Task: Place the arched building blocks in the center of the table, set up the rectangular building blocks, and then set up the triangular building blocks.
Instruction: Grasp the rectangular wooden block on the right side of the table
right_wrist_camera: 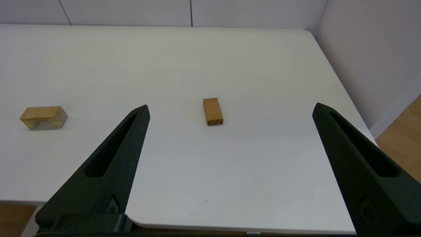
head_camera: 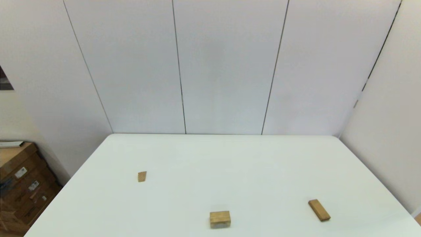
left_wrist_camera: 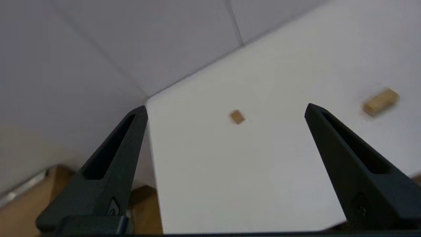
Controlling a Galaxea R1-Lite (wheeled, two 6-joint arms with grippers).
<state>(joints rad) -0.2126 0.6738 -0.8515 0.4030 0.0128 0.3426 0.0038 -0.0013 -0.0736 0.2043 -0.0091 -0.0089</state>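
The arched block [head_camera: 220, 219] [right_wrist_camera: 43, 117] [left_wrist_camera: 380, 101] lies near the table's front edge, about mid-width. The flat rectangular plank [head_camera: 319, 210] [right_wrist_camera: 212, 111] lies to the front right. The small triangular wedge [head_camera: 142, 176] [left_wrist_camera: 236, 117] sits to the left, farther back. Neither arm shows in the head view. My left gripper [left_wrist_camera: 225, 110] hangs open near the table's front left corner, well short of the wedge. My right gripper [right_wrist_camera: 230, 108] is open above the front right edge, with the plank ahead between its fingers, not touching.
The white table [head_camera: 230, 164] stands against white wall panels at the back and right. Cardboard boxes [head_camera: 19, 184] are stacked on the floor beyond its left edge. Wooden floor [right_wrist_camera: 404, 131] shows past the right edge.
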